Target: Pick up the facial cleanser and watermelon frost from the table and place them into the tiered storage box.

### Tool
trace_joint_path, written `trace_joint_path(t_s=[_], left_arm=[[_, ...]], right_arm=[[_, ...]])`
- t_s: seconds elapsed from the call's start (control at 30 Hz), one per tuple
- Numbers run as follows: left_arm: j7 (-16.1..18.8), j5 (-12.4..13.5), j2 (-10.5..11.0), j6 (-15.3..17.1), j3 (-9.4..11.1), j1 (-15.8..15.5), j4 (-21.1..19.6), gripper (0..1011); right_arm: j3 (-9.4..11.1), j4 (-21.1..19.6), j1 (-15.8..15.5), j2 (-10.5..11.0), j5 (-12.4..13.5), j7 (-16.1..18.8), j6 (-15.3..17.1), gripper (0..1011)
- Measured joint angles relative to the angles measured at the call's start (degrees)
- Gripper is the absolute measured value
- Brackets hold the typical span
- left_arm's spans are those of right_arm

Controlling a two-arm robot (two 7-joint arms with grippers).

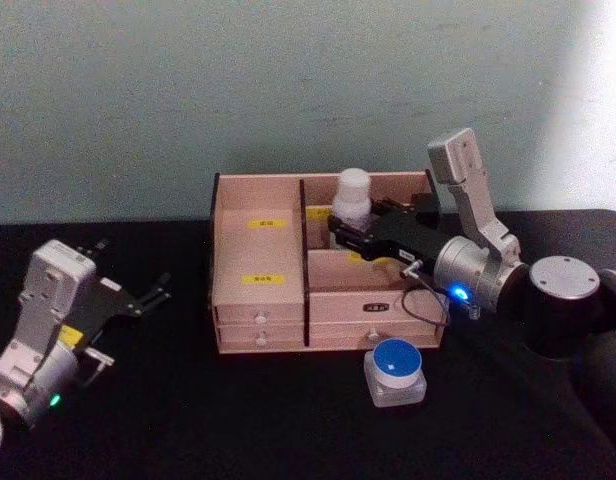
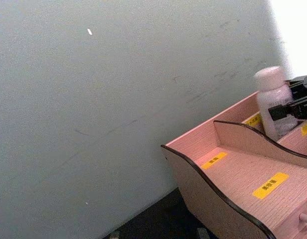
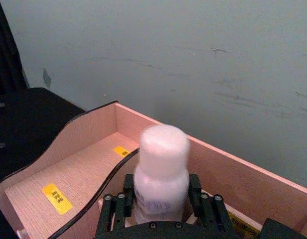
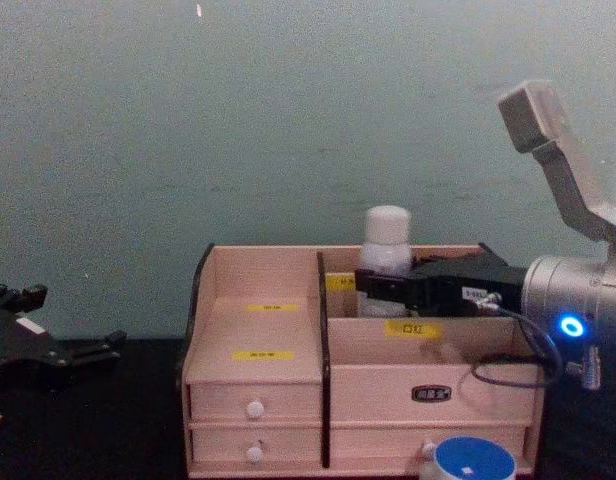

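**Cleanser going in, frost not yet picked**

Nearest us, the watermelon frost sits on the table just in front of the tiered storage box, on its right side. The left gripper is parked far left, fingers apart and empty. Further back, the right gripper is releasing the facial cleanser upright in the rear right compartment. We can't tell if it's seated. We see nothing blocking the frost.

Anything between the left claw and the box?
Nothing: just bare black table between the left claw and the box, per the head view.
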Motion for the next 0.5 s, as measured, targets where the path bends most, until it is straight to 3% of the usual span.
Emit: trace_joint_path(t_s=[0.27, 0.43, 0.5], left_arm=[[0.00, 0.00, 0.00, 0.00, 0.00, 0.00, 0.00, 1001], [0.00, 0.00, 0.00, 0.00, 0.00, 0.00, 0.00, 1001], [0.00, 0.00, 0.00, 0.00, 0.00, 0.00, 0.00, 1001]], right_arm=[[0.00, -0.02, -0.04, 0.03, 0.08, 0.01, 0.00, 895], [-0.01, -0.04, -0.05, 0.03, 0.11, 0.01, 0.00, 1002], [-0.01, -0.05, -0.05, 0.03, 0.13, 0.01, 0.00, 1000]])
